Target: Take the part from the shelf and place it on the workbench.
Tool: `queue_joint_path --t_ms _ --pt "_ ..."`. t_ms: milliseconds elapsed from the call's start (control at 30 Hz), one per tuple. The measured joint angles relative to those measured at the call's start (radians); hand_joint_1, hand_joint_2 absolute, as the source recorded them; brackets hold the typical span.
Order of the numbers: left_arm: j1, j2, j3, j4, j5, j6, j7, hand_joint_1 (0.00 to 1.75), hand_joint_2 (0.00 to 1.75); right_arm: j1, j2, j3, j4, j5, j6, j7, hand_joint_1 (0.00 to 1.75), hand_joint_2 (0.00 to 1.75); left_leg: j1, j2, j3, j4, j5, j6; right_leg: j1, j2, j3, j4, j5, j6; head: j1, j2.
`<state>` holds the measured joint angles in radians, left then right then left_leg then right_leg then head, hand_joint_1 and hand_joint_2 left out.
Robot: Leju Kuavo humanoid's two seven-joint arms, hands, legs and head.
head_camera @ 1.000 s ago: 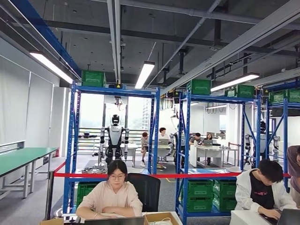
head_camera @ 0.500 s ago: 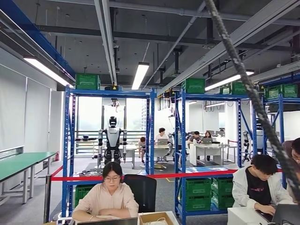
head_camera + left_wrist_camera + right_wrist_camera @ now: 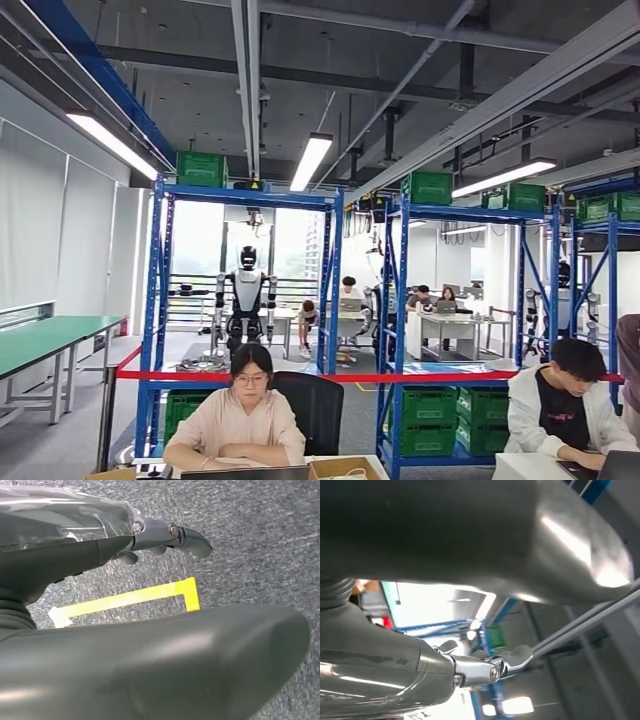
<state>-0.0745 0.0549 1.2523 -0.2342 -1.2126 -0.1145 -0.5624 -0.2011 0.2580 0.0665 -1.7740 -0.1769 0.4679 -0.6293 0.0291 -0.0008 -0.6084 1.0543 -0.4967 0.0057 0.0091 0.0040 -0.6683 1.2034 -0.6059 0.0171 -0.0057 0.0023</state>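
Here the left hand (image 3: 113, 605) hangs over grey carpet (image 3: 256, 535), its fingers (image 3: 188, 537) stretched out straight and apart from the thick thumb, with nothing between them. Below that gap, a yellow tape corner (image 3: 186, 592) marks an edge on the floor, with bare carpet past it. The right hand (image 3: 444, 645) is lifted toward the ceiling; its fingers (image 3: 512, 662) also lie extended and hold nothing, with a blue shelf upright (image 3: 490, 630) and a green crate (image 3: 495, 637) well beyond them. Ahead, two blue shelf racks (image 3: 328, 290) stand behind a red barrier tape (image 3: 377, 377), green crates (image 3: 441, 415) on their low tiers. A person (image 3: 243, 415) sits at a desk in front. I cannot tell which item is the part.
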Motion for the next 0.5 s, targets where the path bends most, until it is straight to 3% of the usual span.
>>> queue_joint_path --t_ms 67,100,133,233,267,367,433,500 --pt "0.007 -0.001 0.009 0.000 0.011 0.005 0.001 0.00 0.00 0.048 -0.014 -0.004 -0.037 0.026 0.012 0.002 0.00 0.00 -0.001 0.000 0.000 0.000 0.000 0.000 -0.004 0.000 -0.038 0.102 -0.041 0.004 0.000 0.000" --pt "0.010 -0.001 0.014 0.000 0.015 0.007 0.001 0.00 0.00 0.069 -0.021 -0.004 -0.049 0.036 0.016 0.002 0.00 0.00 -0.001 0.000 -0.001 0.000 0.000 0.001 -0.005 0.000 -0.034 0.103 -0.035 0.004 0.000 0.000" --pt "0.012 -0.003 0.018 0.000 0.018 0.009 0.001 0.00 0.00 0.087 -0.027 -0.004 -0.060 0.045 0.019 0.000 0.00 0.00 -0.001 0.000 0.000 0.000 0.001 0.001 -0.005 0.000 -0.011 0.065 -0.011 0.004 0.000 0.000" --pt "0.015 -0.007 0.030 0.000 0.025 0.012 0.001 0.00 0.00 0.121 -0.046 0.003 -0.086 0.061 0.021 -0.009 0.00 0.00 -0.003 -0.001 -0.001 0.000 0.004 -0.004 -0.002 0.001 0.097 -0.132 0.067 -0.002 0.000 0.000" --pt "0.015 -0.009 0.034 0.000 0.026 0.013 0.001 0.00 0.00 0.131 -0.052 0.005 -0.091 0.062 0.022 -0.012 0.00 0.00 -0.003 -0.001 -0.002 0.000 0.007 -0.008 0.000 0.002 0.113 -0.165 0.076 -0.005 0.000 0.000" --pt "0.019 -0.014 0.040 0.000 0.028 0.017 0.001 0.00 0.00 0.162 -0.067 0.007 -0.100 0.053 0.022 -0.019 0.00 0.00 0.002 -0.002 -0.004 -0.002 0.013 -0.025 0.006 0.001 0.112 -0.180 0.089 -0.020 0.000 0.000" --pt "0.021 -0.017 0.045 0.000 0.028 0.018 0.001 0.00 0.00 0.173 -0.073 0.007 -0.103 0.045 0.022 -0.022 0.00 0.00 0.002 -0.004 -0.015 0.027 -0.024 -0.031 0.004 -0.003 0.104 -0.189 0.106 -0.036 0.000 0.000" --pt "0.022 -0.019 0.051 0.000 0.028 0.019 0.000 0.00 0.00 0.184 -0.079 0.007 -0.103 0.032 0.024 -0.021 0.00 0.00 -0.001 -0.004 -0.045 0.123 -0.107 -0.029 0.004 -0.007 0.089 -0.193 0.121 -0.048 0.000 0.000"
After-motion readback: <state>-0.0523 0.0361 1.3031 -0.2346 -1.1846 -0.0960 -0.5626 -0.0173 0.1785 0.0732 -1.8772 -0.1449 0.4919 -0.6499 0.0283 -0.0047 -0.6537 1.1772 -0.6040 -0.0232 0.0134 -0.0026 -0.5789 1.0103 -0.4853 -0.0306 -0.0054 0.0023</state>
